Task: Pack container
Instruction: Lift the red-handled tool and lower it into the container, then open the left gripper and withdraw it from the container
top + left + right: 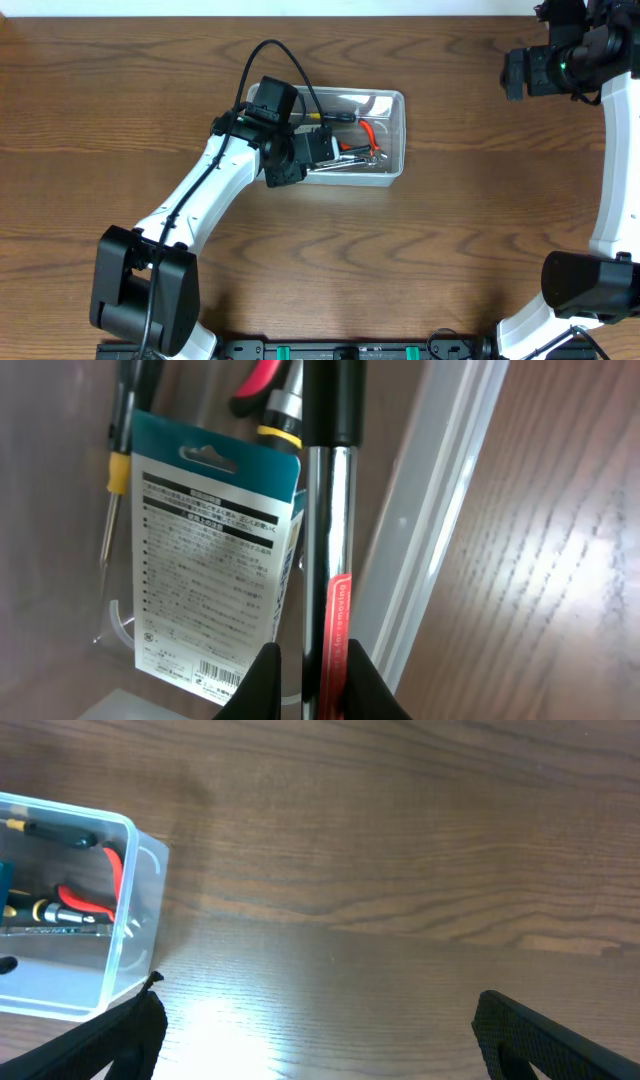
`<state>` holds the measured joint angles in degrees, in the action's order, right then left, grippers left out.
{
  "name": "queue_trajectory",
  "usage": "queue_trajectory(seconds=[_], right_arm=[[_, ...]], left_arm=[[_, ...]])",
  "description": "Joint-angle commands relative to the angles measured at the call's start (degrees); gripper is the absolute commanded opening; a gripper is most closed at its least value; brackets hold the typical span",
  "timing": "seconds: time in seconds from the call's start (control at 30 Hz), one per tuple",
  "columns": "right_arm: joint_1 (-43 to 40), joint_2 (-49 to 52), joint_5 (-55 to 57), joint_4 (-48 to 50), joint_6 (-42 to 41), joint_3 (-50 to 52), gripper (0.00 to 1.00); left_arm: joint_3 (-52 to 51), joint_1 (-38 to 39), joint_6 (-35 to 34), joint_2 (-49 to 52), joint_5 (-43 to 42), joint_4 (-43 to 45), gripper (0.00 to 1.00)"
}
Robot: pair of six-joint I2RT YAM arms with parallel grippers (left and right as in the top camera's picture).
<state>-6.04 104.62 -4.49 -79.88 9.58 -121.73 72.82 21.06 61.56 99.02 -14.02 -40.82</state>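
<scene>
Chrome shaft with a black handle is clamped between the fingers of your left tool, just above the container, which lies a little left of centre on the worktop. You seem to be holding it parallel to the container's wall so it can settle in the strip beside the blue-and-white card rather than land across the red-handled pliers. Your right tool hangs with its fingers wide apart and nothing between them, well apart at the far right, probably so it does not crowd the packing.
</scene>
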Motion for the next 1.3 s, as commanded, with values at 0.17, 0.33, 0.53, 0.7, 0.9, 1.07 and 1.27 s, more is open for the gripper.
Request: queue_trajectory(seconds=[0.17,0.33,0.53,0.7,0.9,1.07,1.27], right_arm=[[-0.4,-0.4,-0.4,0.0,-0.8,0.0,0.99],[-0.4,-0.4,-0.4,0.0,-0.8,0.0,0.99],[-0.4,-0.4,-0.4,-0.1,-0.8,0.0,0.99],[-0.4,-0.4,-0.4,-0.1,-0.8,0.0,0.99],[-0.4,-0.4,-0.4,-0.1,-0.8,0.0,0.99],[-0.4,-0.4,-0.4,-0.1,-0.8,0.0,0.99],[-0.4,-0.4,-0.4,-0.1,-0.8,0.0,0.99]], left_arm=[[-0.3,-0.1,0.3,0.0,-0.3,-4.8,0.06],[-0.3,-0.1,0.3,0.0,-0.3,-3.1,0.06],[-0.3,-0.4,-5.2,0.0,1.2,7.8,0.06],[-0.3,-1.6,-9.9,0.0,1.2,13.4,0.10],[-0.3,-3.3,-9.8,2.0,1.2,13.5,0.29],[-0.3,-3.8,-9.9,3.7,1.2,13.5,0.37],[-0.3,-3.7,-12.5,2.1,1.2,13.5,0.38]])
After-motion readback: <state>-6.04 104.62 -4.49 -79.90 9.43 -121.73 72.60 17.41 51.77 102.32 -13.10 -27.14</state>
